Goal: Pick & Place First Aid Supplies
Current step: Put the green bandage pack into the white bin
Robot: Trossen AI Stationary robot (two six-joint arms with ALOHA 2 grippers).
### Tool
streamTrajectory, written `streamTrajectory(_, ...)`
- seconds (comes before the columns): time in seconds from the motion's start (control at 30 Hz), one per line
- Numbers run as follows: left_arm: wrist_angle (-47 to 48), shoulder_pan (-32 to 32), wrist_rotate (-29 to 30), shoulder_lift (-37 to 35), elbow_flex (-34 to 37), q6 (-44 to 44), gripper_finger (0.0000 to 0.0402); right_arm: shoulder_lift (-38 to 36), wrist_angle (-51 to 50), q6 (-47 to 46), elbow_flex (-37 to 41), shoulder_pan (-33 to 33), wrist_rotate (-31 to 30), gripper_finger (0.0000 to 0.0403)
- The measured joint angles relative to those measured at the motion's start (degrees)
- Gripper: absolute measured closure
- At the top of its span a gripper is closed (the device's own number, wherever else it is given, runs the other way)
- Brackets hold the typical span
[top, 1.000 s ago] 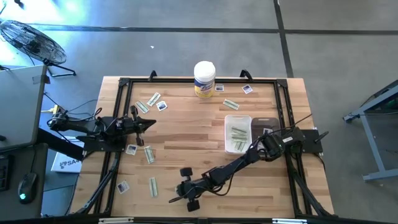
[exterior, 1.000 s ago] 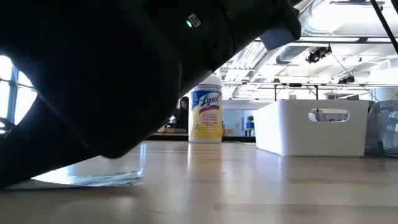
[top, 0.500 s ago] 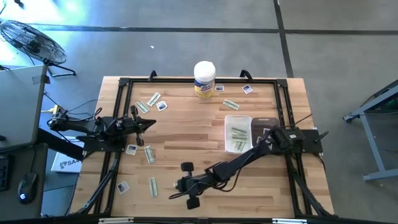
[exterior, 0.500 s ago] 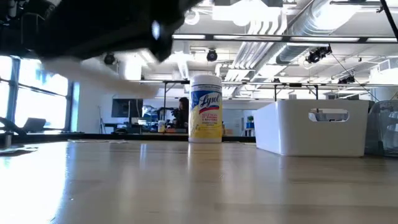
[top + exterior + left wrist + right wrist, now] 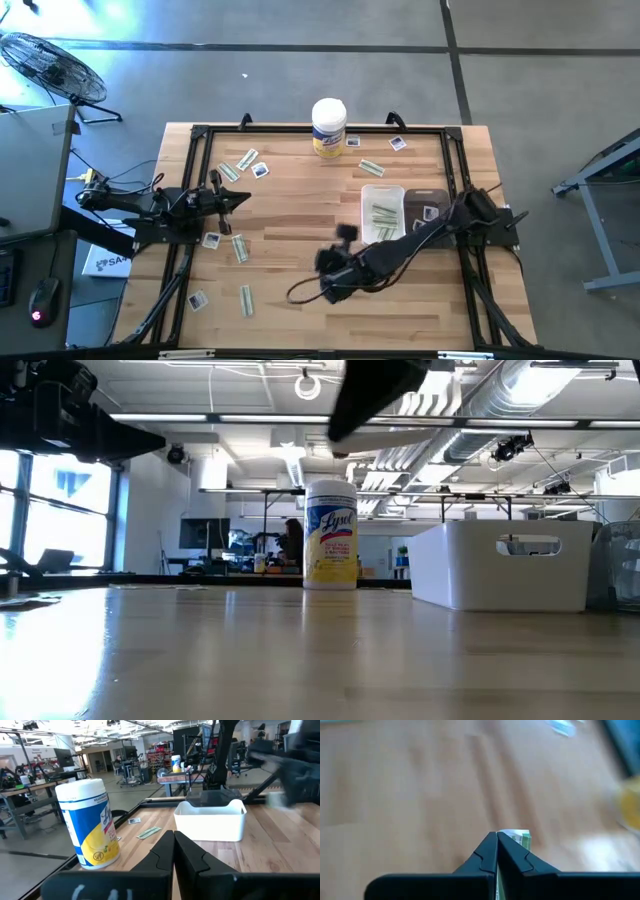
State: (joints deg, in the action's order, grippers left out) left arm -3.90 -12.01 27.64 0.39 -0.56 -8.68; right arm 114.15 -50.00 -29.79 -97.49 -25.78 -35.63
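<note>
My right gripper (image 5: 326, 266) hangs over the table's middle, near-left of the white bin (image 5: 367, 200), shut on a pale green-white strip (image 5: 519, 838). The bin holds several strips (image 5: 383, 214). More strips (image 5: 240, 249) (image 5: 246, 298) (image 5: 246, 160) and small white squares (image 5: 210, 240) (image 5: 197, 298) lie flat on the table's left half. Other packets (image 5: 372, 167) (image 5: 398, 143) lie near the far edge. My left gripper (image 5: 174, 836) waits shut over the table's left side. My right gripper pinches the green-white strip between its two shut fingers (image 5: 485, 851). A short end of the strip (image 5: 521, 839) sticks out past the fingertips. The strip is lifted clear of the table; the fingers hide the remainder of it.
A tall white canister with a yellow label (image 5: 329, 126) stands at the far edge's middle. A dark tray (image 5: 428, 196) with squares sits right of the white bin. A black frame (image 5: 300, 130) rims the table. Bare wood lies between the bin and the left-hand packets.
My right gripper has risen from the table near its near edge and swung toward the far-right, toward the white bin, carrying the strip. In the low view the strip that lay on the table is gone and the arm has lifted out of the foreground.
</note>
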Motion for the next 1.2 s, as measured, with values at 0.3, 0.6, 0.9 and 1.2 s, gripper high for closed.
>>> streamTrajectory(0.3, 0.0, 0.02, 0.0, 0.02, 0.0, -0.01, 0.0401, -4.94, -36.8, -40.6, 0.6, 0.97, -12.64, 0.0403)
streamTrajectory(0.6, -0.01, 0.0, 0.0, 0.02, 0.01, -0.01, 0.0401, -14.6, -19.16, -43.64, 22.14, 7.88, -6.64, 0.0403)
streamTrajectory(0.9, 0.0, 0.0, -0.02, 0.01, 0.02, 0.0, 0.0401, -20.58, -2.52, -41.31, 39.43, 16.49, 0.22, 0.038)
streamTrajectory(1.2, -0.02, 0.0, 0.0, 0.01, 0.02, 0.0, 0.0401, -21.35, -0.74, -35.44, 41.09, 19.83, 1.98, 0.0322)
